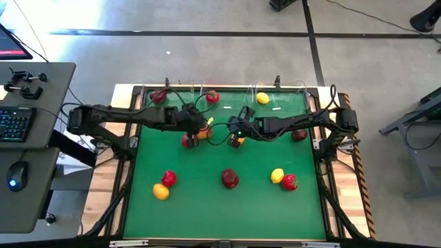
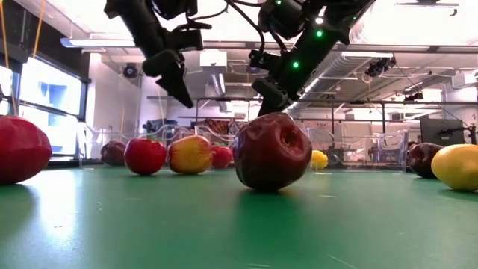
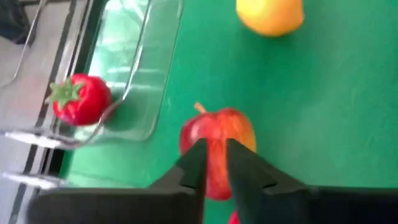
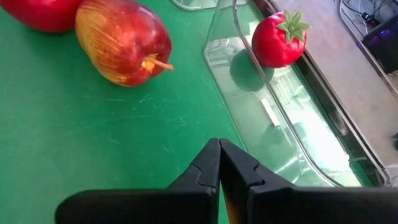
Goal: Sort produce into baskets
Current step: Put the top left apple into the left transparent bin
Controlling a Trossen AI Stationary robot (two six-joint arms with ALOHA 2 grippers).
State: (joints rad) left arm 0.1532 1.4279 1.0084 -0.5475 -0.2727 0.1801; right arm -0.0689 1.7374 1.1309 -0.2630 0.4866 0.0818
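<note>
The left gripper [image 3: 214, 167], nearly shut and empty, hangs right above the red-yellow apple [image 3: 217, 140] beside the middle bin [image 3: 134, 68].

Middle apple [image 1: 230, 179] on the mat [image 1: 207, 213], toward its front edge. Just left of that apple, left fruit [image 1: 168, 178] touching left lemon [image 1: 160, 192]. Just right, right lemon [image 1: 278, 176] touching right fruit [image 1: 290, 182]. Behind and left, apple pair [image 1: 189, 140] side by side. Behind and right, lone apple [image 1: 298, 135]. Farthest behind, row of bins [image 1: 224, 89] along the mat's back edge, one fruit in each.
</note>
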